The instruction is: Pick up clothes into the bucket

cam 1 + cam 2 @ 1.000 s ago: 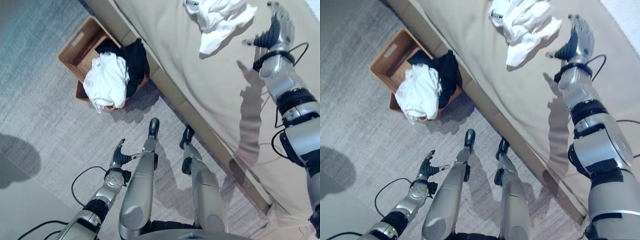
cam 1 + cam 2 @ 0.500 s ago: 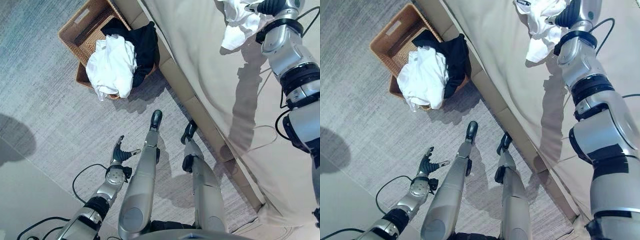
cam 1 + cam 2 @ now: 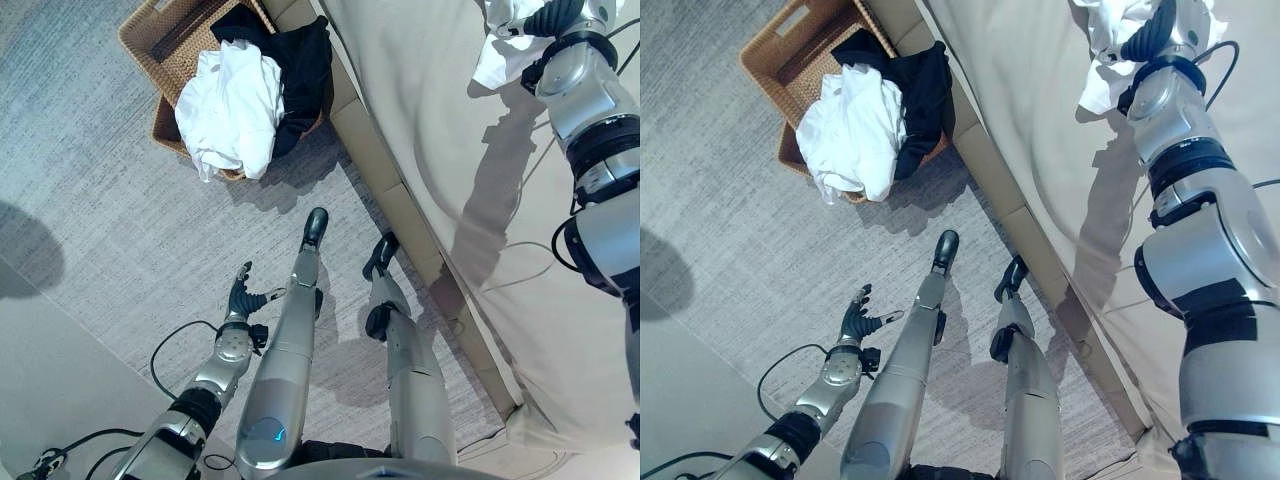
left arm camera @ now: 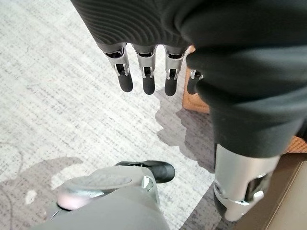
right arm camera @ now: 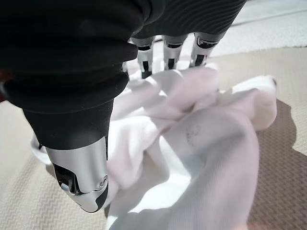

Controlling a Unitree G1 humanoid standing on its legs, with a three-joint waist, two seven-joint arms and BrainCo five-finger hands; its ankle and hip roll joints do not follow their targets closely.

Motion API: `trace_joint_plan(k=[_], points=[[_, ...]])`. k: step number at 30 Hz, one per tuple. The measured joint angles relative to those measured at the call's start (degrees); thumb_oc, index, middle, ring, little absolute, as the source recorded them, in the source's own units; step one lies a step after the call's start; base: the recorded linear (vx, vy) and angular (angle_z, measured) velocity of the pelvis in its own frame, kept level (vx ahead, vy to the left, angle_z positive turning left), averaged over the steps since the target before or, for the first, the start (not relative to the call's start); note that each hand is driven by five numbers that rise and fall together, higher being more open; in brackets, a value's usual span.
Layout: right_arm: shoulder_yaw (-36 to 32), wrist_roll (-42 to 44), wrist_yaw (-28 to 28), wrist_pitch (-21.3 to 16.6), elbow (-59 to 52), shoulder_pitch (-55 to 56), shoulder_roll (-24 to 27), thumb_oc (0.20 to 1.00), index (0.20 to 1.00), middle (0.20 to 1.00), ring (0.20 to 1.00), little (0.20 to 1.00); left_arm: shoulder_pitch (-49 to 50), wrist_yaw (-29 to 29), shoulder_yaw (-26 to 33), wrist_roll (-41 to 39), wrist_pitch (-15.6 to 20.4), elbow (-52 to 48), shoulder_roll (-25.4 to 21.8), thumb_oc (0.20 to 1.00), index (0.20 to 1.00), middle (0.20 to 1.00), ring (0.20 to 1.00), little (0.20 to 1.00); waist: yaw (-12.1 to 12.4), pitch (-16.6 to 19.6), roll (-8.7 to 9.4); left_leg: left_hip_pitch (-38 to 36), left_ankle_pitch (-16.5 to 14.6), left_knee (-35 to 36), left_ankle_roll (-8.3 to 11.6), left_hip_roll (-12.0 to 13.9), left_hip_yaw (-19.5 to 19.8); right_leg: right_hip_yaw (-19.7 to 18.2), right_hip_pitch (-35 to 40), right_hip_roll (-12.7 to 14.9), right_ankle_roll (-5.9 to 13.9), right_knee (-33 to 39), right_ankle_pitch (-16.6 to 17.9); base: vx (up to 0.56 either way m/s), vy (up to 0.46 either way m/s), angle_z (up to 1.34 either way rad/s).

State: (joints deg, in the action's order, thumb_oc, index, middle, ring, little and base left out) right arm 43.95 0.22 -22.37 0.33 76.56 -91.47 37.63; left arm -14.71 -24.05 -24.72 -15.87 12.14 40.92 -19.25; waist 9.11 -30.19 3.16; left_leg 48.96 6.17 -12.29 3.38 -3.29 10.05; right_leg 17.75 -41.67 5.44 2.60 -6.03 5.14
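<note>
A crumpled white garment [image 5: 206,143] lies on the beige bed [image 3: 440,130], at the far right. My right hand [image 3: 1150,35] rests on top of it, fingers [image 5: 168,52] straight with their tips pressed into the folds and the thumb [image 5: 81,187] straight beside the cloth. The wicker basket [image 3: 160,30] stands on the carpet against the bed's side. It holds a white garment [image 3: 232,105] that hangs over its rim and a black one [image 3: 300,60]. My left hand [image 3: 242,298] hangs low over the carpet, open and holding nothing, well short of the basket.
The bed's long edge [image 3: 400,210] runs diagonally between the basket and the garment. Grey carpet [image 3: 110,230] lies around the basket. A pale flat surface [image 3: 50,400] fills the lower left corner.
The camera has shifted. My right hand has moved from beside the white garment onto it, fingers now in its folds. The left hand has stayed low over the carpet.
</note>
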Motion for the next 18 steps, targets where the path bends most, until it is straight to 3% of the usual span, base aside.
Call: trace_joint_plan(k=[3,4,5,6,7,18], points=[[0.50,0.54,0.92,0.04,0.08,-0.57,0.60,1.000,1.000,1.000,1.000,1.000,-0.04,0.49,0.04,-0.80,0.01,-1.16,-0.09,1.000,1.000,1.000,1.000,1.000,0.07,0.23,0.21,0.88,0.49,0.90,0.32,0.11,0.50,0.18,-0.71,-0.26,0.07,0.87,0.28,0.04,-0.042,0.04],[0.59,0.57,0.95,0.04,0.07,-0.67,0.78,0.900,0.900,0.900,0.900,0.900,-0.03,0.65,0.01,-0.90,-0.05,-1.06,0.01,1.000,1.000,1.000,1.000,1.000,0.23,0.23,0.21,0.98,0.73,1.15,0.27,0.11,0.59,0.25,-0.71,-0.35,0.03,1.41,0.54,0.01,-0.040,0.03],[0.62,0.88,1.05,0.04,0.07,-0.68,0.94,0.900,0.900,0.900,0.900,0.900,-0.02,0.87,-0.01,-1.17,-0.08,-0.84,0.05,1.000,1.000,1.000,1.000,1.000,0.40,0.23,0.21,1.03,0.84,1.46,0.31,0.12,0.66,0.29,-0.71,-0.40,0.04,1.78,0.65,0.01,-0.040,0.01],[0.66,1.12,1.09,0.04,0.07,-0.69,1.04,0.470,0.470,0.470,0.470,0.470,-0.03,0.98,0.02,-1.17,-0.08,-0.76,0.02,1.000,1.000,1.000,1.000,1.000,0.45,0.23,0.21,1.04,0.88,1.59,0.31,0.14,0.80,0.31,-0.72,-0.43,0.04,1.90,0.69,0.01,-0.039,0.03],[1.08,1.47,1.06,0.03,0.07,-0.92,1.55,0.200,0.200,0.200,0.200,0.200,-0.03,1.25,0.05,-1.18,-0.07,-0.87,-0.05,1.000,1.000,1.000,1.000,1.000,0.48,0.23,0.21,1.17,1.24,1.96,0.82,0.13,0.98,0.49,-0.73,-0.45,0.06,2.31,0.82,-0.01,-0.013,0.04],[1.05,4.03,0.89,-0.30,-3.50,-3.44,3.88,0.200,0.200,0.200,0.200,0.200,-0.58,1.61,0.01,-1.21,-0.02,-1.28,0.06,1.000,1.000,1.000,1.000,1.000,0.21,0.26,0.22,2.74,2.25,2.37,1.23,0.18,1.16,1.34,-2.36,-0.44,-0.09,2.13,0.98,-0.02,0.001,0.02]])
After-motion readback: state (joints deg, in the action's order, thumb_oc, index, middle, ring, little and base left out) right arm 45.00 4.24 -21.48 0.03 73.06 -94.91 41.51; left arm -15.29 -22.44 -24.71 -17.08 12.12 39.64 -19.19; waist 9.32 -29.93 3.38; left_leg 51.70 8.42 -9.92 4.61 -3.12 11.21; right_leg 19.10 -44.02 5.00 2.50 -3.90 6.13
